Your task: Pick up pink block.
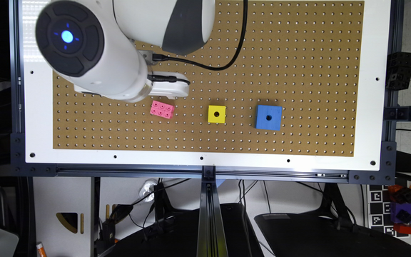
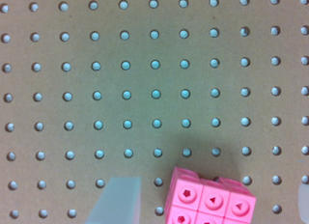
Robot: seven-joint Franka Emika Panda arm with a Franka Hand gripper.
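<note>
- Where the exterior view looked down on the pegboard, the pink block lay on the board, slightly skewed, toward the exterior view's left of the row of three blocks.
- A yellow cube with one centre hole sat apart from it toward the exterior view's right, and a larger blue block, also with one hole, sat further right again.
- The arm covered the upper left of the board, a blue light glowing on its round dark cap.
- Its white gripper hung just above the pink block in the picture, their edges nearly meeting; whether it touched the block could not be told from there.
- A black cable looped from the wrist across the board.
- The board sat in a white frame on dark rails.

- From the wrist view, the pink block sat at the picture's edge on the pegboard, cut off so that five of its studs showed, each with a small shape sunk in it.
- One pale, blurred finger stood beside the block with a strip of bare board between them, not touching it.
- A faint pale blur at the opposite edge may have been the other finger, but that could not be told, so the finger spread could not be judged.
- Nothing was gripped between them; the block rested on the board.
</note>
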